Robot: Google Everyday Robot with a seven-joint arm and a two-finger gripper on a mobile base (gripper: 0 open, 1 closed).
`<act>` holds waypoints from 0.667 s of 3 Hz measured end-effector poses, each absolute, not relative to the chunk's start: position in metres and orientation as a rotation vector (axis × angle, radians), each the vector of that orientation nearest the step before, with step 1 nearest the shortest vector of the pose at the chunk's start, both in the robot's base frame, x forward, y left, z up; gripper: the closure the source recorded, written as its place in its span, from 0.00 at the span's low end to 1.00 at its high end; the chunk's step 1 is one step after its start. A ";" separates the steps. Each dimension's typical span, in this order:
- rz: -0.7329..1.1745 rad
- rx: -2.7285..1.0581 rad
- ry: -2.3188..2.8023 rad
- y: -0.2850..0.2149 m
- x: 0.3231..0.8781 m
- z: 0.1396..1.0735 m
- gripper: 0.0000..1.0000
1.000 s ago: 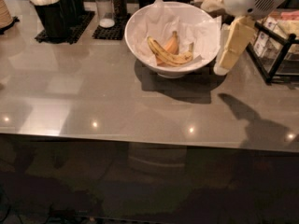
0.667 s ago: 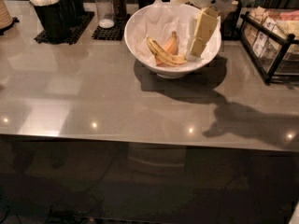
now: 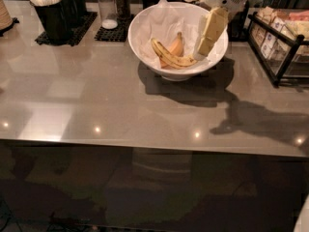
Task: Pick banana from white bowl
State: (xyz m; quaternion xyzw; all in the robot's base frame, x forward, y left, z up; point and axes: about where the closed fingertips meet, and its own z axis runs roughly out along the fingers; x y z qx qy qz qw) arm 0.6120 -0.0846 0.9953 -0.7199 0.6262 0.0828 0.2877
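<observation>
Tool (image 3: pixel 201 50), whether spread or pinching I could not tell, was above white bowl (image 3: pixel 140 25) at counter (image 3: pixel 96 105) far edge.
Banana (image 3: pixel 170 58) seemed light, soft: hold mid-length gently.

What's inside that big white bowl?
Crinkled white paper, a banana and an orange piece behind it. The pincer hangs over the white bowl, covering whatever lies under it.

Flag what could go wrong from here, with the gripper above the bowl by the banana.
The gripper is above the white bowl, on its right, by one end of the banana. The orange piece lies against the banana and might get grabbed too. The crinkled paper lining under both could be pinched and lifted out. The gripper is near the bowl's right wall; a bump might shift the bowl.
</observation>
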 end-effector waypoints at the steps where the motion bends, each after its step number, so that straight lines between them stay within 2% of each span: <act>1: 0.252 -1.895 1.638 -0.085 0.638 0.990 0.00; 2: 0.244 -1.879 1.629 -0.085 0.644 0.994 0.00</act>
